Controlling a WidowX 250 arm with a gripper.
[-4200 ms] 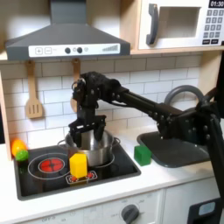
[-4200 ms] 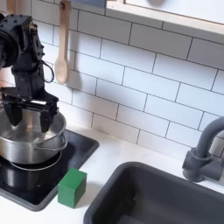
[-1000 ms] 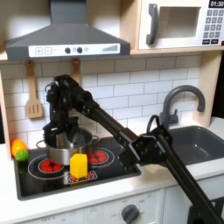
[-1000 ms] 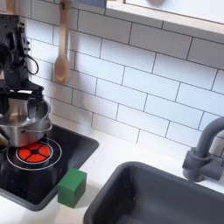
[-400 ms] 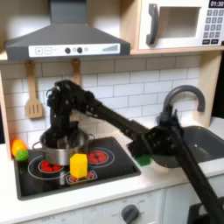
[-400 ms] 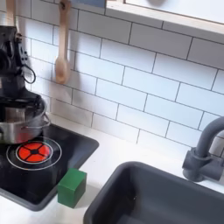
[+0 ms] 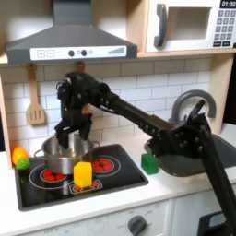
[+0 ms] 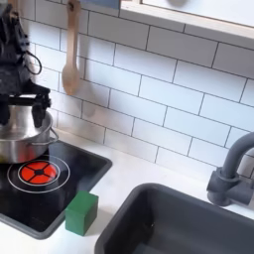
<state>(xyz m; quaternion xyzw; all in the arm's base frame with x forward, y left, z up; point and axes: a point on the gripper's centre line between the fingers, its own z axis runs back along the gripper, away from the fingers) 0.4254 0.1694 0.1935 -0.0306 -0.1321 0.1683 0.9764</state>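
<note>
A silver pot (image 7: 63, 159) stands on the left rear part of the black stove top (image 7: 120, 175). In the second exterior view the pot (image 8: 20, 141) is at the left edge, behind the glowing red burner (image 8: 37, 174). My gripper (image 7: 70, 135) hangs open at the pot's rim with nothing between its fingers; in the second exterior view the gripper (image 8: 26, 102) has its fingers spread wide over the pot. A yellow block (image 7: 83, 174) stands in front of the pot.
A green cube (image 7: 149, 163) (image 8: 82, 212) lies on the counter between stove and sink (image 8: 189, 223). The faucet (image 8: 230, 169) rises at the right. A wooden spoon (image 8: 69, 60) and a spatula (image 7: 35, 101) hang on the tiled wall. An orange-and-green toy (image 7: 18, 157) sits at the stove's left.
The pot was moved left off the right burner, to a spot behind and between the two burners. The gripper is still open at the rim.
</note>
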